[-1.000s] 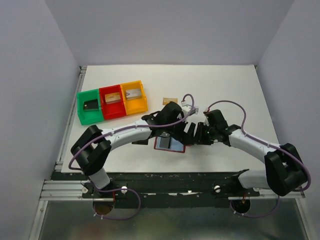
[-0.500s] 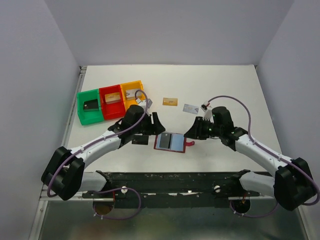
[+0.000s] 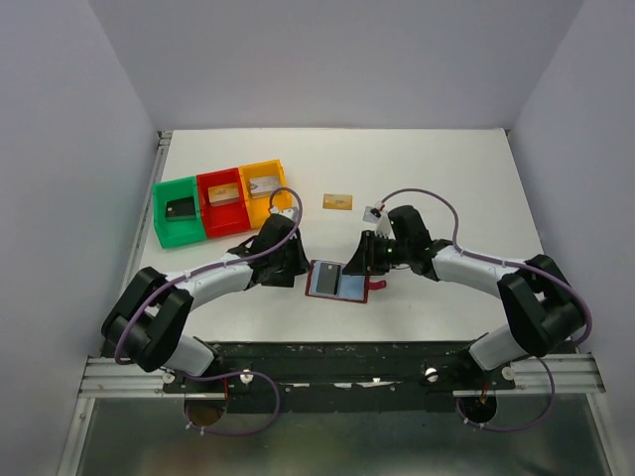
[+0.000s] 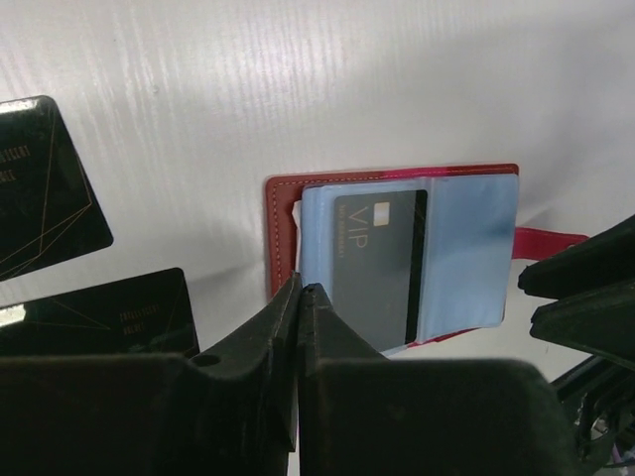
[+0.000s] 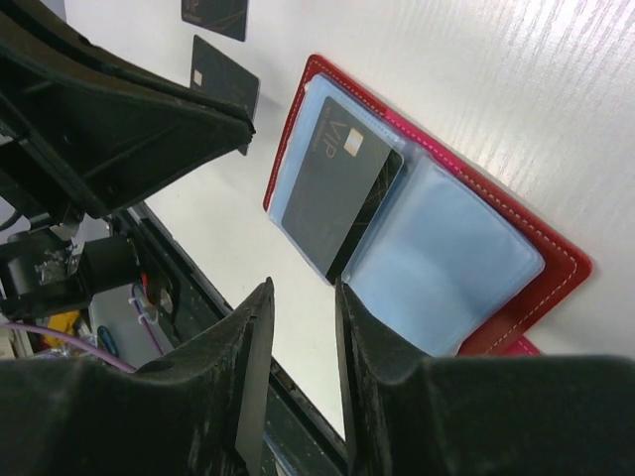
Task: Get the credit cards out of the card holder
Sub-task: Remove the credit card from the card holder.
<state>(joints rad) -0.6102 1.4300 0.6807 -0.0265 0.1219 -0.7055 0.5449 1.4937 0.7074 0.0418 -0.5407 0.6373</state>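
- Top view: the left arm stretches low across the table, and the left gripper [image 3: 296, 268] is at the left edge of the open card holder [image 3: 337, 282]. The right arm is folded at the elbow, and the right gripper [image 3: 364, 260] is at the holder's right edge. A gold card [image 3: 338, 202] lies beyond both grippers.
- Left wrist view: the left gripper [image 4: 301, 290] has its fingers [image 4: 253, 347] pressed together, with nothing seen between them. Their tips are over the holder's [image 4: 281, 233] near left corner. A black card [image 4: 377, 263] sits in its left pocket. Two loose black cards [image 4: 45, 188] lie to the left.
- Right wrist view: the right gripper [image 5: 301, 293] is part open and holds nothing. The holder [image 5: 556, 253] lies just ahead of it.
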